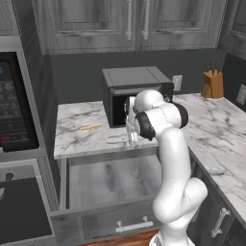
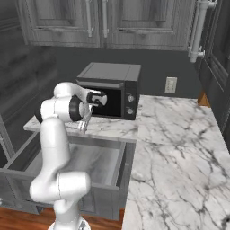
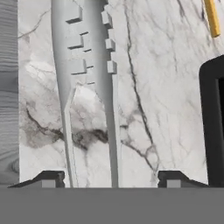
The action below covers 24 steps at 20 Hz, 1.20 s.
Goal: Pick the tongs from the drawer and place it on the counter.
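Drawer: you see it pulled out below and in front of the gripper, its pale inside bare as far as the base views reach. In my judgement nothing remains to be lifted from it.

Counter edge: in the hand view the grey wood-grain strip runs down the left side, just beside the tongs' left arm. The risk here is that any nudge toward that side could tip the tongs off the counter and back into the drawer.

Tongs: they lie flat on the marble, running straight out ahead of the gripper, both thin arms passing between the finger tips. They look set down, so I judge the placing all but done.

Gripper: its jaws stand apart, one tip on each side of the tongs' arms with marble showing between tip and metal; nothing is gripped. If you pull back sideways or at a slant, a tip could catch an arm and drag the tongs. Lift straight away from the counter.

Microwave: its dark body sits close to the right of the gripper. A swing to that side risks a knock.

Orange stick: it lies ahead and to the right, well apart from the tongs; you are unlikely to disturb it.
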Tool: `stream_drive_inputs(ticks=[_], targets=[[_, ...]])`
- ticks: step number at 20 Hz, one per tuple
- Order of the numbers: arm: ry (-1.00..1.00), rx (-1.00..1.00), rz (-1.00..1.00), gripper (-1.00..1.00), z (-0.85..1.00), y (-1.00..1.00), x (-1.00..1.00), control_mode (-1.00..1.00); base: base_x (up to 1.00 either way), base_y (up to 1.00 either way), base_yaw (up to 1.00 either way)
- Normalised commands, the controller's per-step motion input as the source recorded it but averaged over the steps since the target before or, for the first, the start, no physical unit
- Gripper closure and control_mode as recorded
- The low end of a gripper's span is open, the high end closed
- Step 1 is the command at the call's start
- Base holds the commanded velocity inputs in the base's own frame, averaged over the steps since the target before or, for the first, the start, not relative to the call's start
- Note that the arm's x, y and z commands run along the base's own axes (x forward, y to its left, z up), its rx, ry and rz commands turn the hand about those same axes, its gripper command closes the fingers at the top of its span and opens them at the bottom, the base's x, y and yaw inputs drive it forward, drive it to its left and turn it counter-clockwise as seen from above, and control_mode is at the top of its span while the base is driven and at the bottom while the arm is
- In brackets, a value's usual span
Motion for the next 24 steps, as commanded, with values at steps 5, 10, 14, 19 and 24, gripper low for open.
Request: stream_drive_inputs(ticks=[5, 10, 14, 19, 24], targets=[[-0.07, -0.12, 0.12, -1.0, 0.13, 0.01, 0.11, -1.0, 0.0, 0.0, 0.0], [-0.33, -0.02, 0.26, -1.0, 0.9, 0.17, -0.19, -1.0, 0.0, 0.0, 0.0], [-0.38, -0.01, 0.29, -1.0, 1.0, 0.19, -0.51, -1.0, 0.0, 0.0, 0.0], [-0.33, -0.04, 0.24, -1.0, 0.87, 0.24, -0.76, -1.0, 0.0, 0.0, 0.0], [-0.31, -0.07, 0.2, -1.0, 0.69, 0.28, -0.98, -1.0, 0.0, 0.0, 0.0]])
